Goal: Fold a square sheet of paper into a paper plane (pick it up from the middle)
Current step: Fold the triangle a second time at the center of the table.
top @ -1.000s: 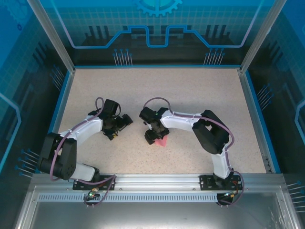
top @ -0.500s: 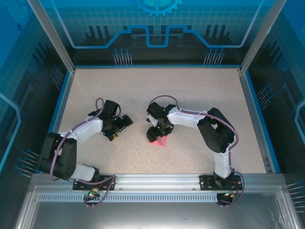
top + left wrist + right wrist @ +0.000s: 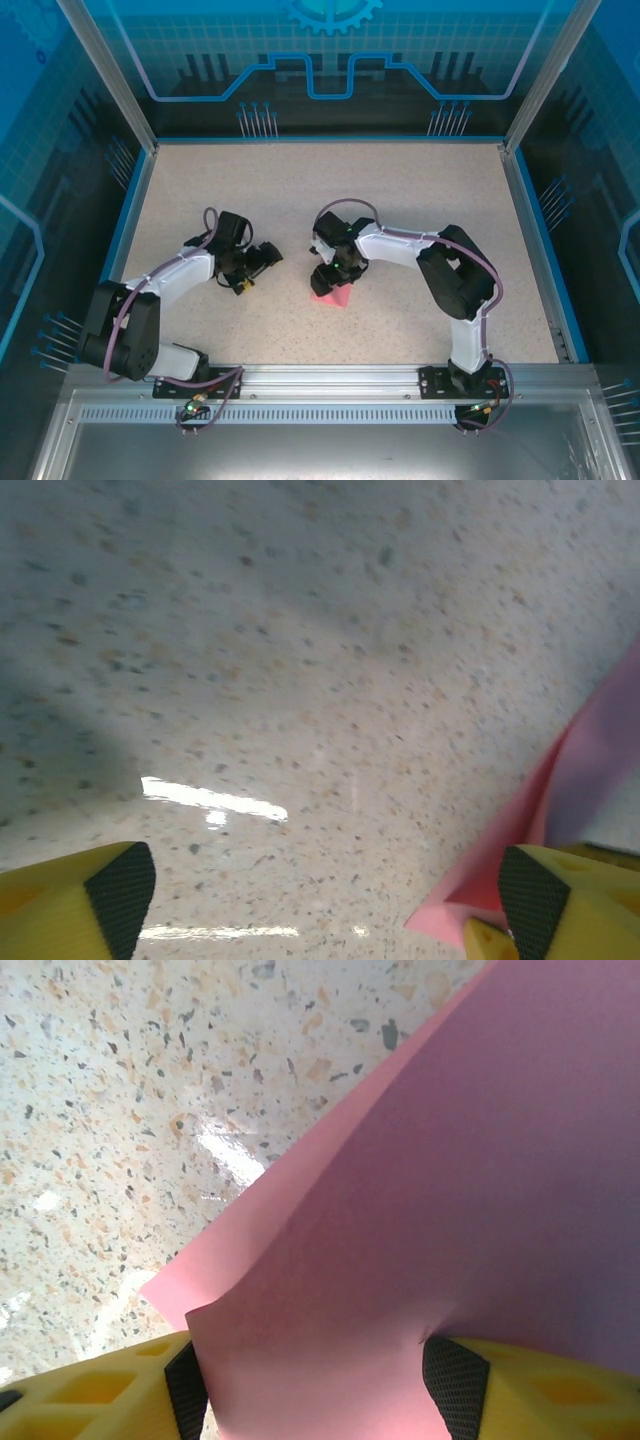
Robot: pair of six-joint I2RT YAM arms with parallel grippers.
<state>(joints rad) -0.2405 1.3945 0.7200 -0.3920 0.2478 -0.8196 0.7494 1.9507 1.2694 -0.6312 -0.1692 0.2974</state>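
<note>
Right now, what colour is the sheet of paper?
The sheet of paper is plain pink, with no pattern. The right wrist view shows it best.

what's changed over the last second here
The right hand moved right, from the left side of the paper to over its far edge, its elbow shifting right. The left hand crept slightly toward the paper. The paper stayed on the table, barely shifted.

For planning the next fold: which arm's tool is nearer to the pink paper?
Right. The right tool is at the pink paper, which lies between its fingers; the left tool is apart, to its left.
</note>
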